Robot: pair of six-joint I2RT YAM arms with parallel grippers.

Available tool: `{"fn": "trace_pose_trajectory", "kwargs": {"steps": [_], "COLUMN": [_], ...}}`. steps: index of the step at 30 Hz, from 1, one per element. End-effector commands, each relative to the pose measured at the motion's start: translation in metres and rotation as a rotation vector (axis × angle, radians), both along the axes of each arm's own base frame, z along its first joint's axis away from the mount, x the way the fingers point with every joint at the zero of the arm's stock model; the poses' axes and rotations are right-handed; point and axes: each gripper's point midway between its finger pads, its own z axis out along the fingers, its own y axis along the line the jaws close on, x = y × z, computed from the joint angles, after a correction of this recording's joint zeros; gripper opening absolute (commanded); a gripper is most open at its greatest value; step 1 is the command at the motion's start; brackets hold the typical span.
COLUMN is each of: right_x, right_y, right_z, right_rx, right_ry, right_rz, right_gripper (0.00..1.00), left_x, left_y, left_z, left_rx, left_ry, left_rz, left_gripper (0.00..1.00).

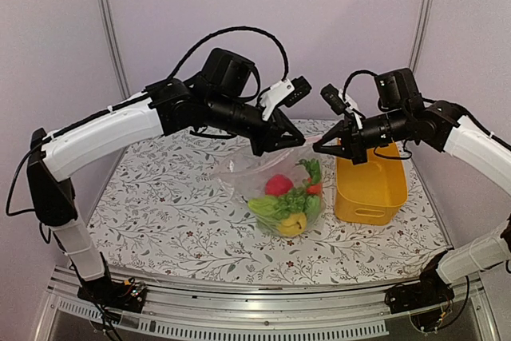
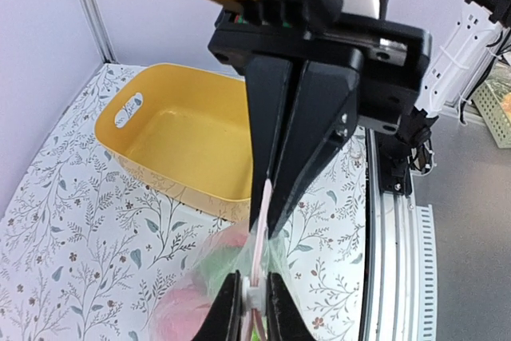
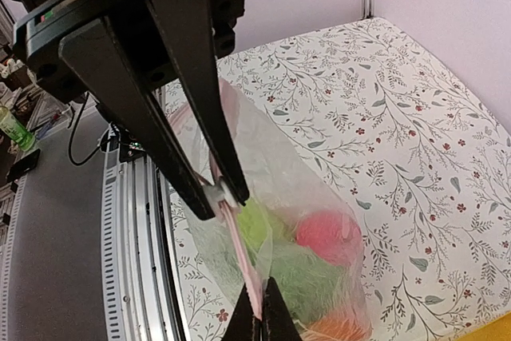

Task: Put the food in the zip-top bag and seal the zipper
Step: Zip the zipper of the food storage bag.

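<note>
Clenching the zipper point(image 3: 246, 265) edge of the zip-top bag point(image 1: 236, 172), the left end effector point(image 1: 294, 143) and the right end effector point(image 1: 318, 148) almost meet. The food point(image 1: 287, 201) sits inside the bag, in the middle of the tabletop point(image 1: 160, 197), just left of the yellow basket point(image 1: 369, 189).

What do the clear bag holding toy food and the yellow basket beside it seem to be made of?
The clear crinkly bag: thin, soft plastic film, glossy; it wrinkles, and the food shows through it. The yellow rectangular basket: probably rigid moulded plastic, smooth and faintly shiny; even colour, cut-out handle slot.
</note>
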Motion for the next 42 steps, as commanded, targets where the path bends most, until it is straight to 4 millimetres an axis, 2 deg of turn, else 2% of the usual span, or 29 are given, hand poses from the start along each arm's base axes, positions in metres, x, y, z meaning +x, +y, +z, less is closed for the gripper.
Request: {"fn": "trace_pose_trajectory", "kwargs": {"steps": [1,12,18,30,37,42], "right_x": [0.014,0.040,0.046,0.056,0.058,0.060], "right_y": [-0.019,-0.045,-0.047,-0.048,-0.047,-0.048], "right_z": [0.008,-0.007,-0.010,-0.015,-0.017,-0.018], "right_rx": [0.033,0.017,0.009,0.001,-0.001,-0.003], "right_ry": [-0.016,0.004,0.014,0.033,0.041,0.042], "right_rz": [-0.079,-0.201,-0.223,-0.246,-0.249,-0.256], "right_gripper": [0.00,0.00,0.00,0.00,0.00,0.00], "left_x": [0.008,0.006,0.000,-0.011,-0.015,-0.014], "left_y": [0.035,0.079,0.107,0.159,0.180,0.184], "left_z": [-0.003,-0.031,-0.046,-0.058,-0.062,-0.063], "left_rx": [0.065,0.154,0.203,0.232,0.237,0.240], "left_ry": [0.004,0.069,0.105,0.117,0.119,0.122], "left_rz": [0.078,0.149,0.190,0.284,0.315,0.323], "left_gripper": [0.10,0.05,0.04,0.03,0.03,0.03]}}
